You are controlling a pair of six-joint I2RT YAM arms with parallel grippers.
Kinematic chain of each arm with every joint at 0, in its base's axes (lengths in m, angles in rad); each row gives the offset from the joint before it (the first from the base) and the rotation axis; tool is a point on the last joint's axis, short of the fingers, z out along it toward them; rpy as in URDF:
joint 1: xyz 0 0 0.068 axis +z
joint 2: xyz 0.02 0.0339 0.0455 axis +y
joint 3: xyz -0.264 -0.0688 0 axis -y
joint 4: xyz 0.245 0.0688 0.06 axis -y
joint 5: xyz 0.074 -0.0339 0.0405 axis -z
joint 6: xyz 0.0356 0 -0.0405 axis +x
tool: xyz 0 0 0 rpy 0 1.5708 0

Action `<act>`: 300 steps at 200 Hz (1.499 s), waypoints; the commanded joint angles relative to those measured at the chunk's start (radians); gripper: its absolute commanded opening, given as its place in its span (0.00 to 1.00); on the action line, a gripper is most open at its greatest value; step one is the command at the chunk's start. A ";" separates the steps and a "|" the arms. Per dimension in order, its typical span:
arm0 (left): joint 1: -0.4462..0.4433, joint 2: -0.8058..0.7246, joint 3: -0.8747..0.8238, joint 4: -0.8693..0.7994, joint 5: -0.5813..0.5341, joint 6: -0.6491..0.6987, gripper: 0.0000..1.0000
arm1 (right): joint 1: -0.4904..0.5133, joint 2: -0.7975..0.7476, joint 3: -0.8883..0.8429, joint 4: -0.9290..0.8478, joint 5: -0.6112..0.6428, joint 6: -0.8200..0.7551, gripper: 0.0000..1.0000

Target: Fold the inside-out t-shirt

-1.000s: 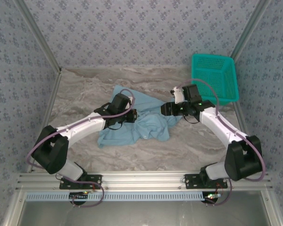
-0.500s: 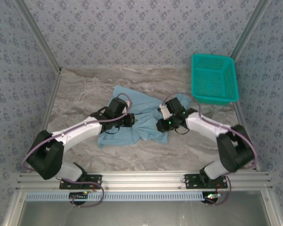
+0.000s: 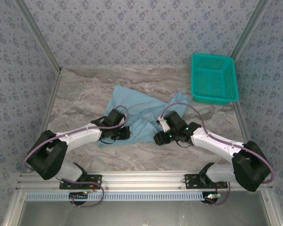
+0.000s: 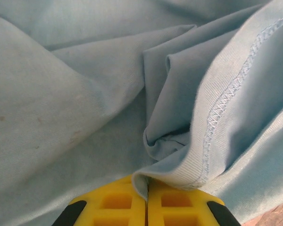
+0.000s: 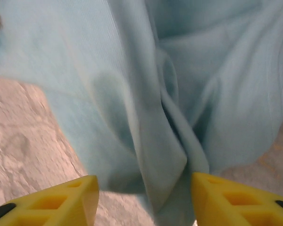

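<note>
The light-blue inside-out t-shirt (image 3: 142,107) lies crumpled on the marble table, its near edge toward the arms. My left gripper (image 3: 126,133) sits at the shirt's near-left edge. In the left wrist view its yellow jaws (image 4: 147,186) are shut on a ribbed, stitched fold of the t-shirt (image 4: 85,94). My right gripper (image 3: 157,138) is at the shirt's near-right edge. In the right wrist view the gripper (image 5: 144,197) stands open, and a hanging fold of the t-shirt (image 5: 155,70) lies between its yellow fingers (image 5: 82,200) without being pinched.
A teal mesh basket (image 3: 214,77) stands at the back right. Bare marble table (image 3: 80,89) lies left of and behind the shirt. The aluminium rail (image 3: 141,179) with both arm bases runs along the near edge.
Both grippers have moved toward the near edge, while the shirt's near edge has stayed about where it was. The far part of the shirt now lies more spread out. The right jaws closed briefly and stand open again.
</note>
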 commanded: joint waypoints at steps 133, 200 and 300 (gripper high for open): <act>0.004 -0.005 0.034 -0.007 0.027 0.029 0.06 | -0.067 0.419 0.432 -0.048 -0.193 -0.480 0.48; 0.004 -0.014 0.036 -0.009 0.027 0.031 0.04 | -0.069 0.463 0.468 -0.034 -0.204 -0.488 0.37; 0.005 -0.012 0.031 -0.007 0.030 0.031 0.03 | -0.072 0.461 0.484 -0.017 -0.215 -0.497 0.00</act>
